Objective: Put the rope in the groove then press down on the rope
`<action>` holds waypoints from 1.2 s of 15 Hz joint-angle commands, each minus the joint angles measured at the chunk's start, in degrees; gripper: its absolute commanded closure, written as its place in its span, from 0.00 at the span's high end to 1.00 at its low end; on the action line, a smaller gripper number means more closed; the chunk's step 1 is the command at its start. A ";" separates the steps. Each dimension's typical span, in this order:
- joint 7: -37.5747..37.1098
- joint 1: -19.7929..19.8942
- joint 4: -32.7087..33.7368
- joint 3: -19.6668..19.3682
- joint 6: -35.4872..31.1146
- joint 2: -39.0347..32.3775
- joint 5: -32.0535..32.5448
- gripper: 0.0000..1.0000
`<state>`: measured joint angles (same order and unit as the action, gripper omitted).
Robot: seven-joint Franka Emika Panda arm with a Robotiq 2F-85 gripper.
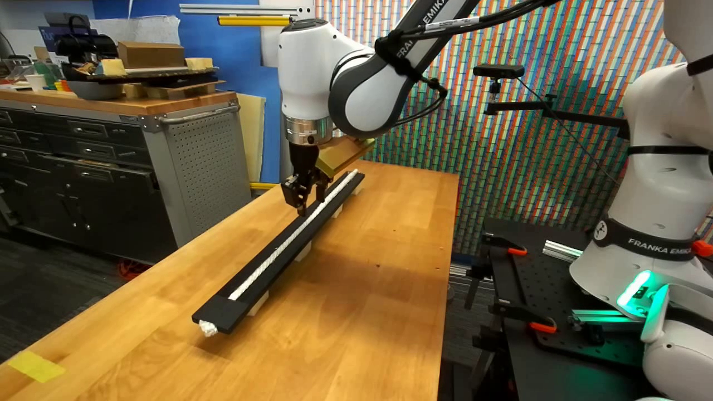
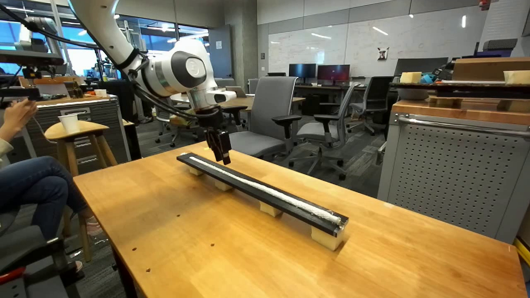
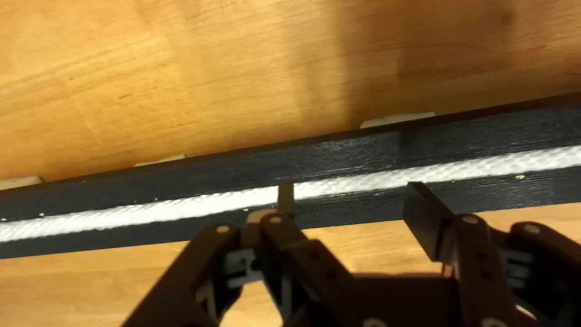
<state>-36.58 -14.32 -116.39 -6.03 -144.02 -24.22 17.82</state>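
Rope [image 3: 354,184] lies lengthwise along the black bar [image 3: 181,179], running beneath the jaws; in the wrist view one jaw crosses its white line and the other ends at its edge. The jaws stand well apart, gripping nothing, and in both exterior views they hang clear above the bar, and neither tip touches the rope. Pale blocks [image 2: 327,239] prop the bar above the wooden surface [image 2: 248,265].
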 commanded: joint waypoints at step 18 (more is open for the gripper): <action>10.26 5.05 16.42 0.07 9.99 -12.22 -6.56 0.08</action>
<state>-28.79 -10.11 -102.77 -6.13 -136.83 -35.66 13.40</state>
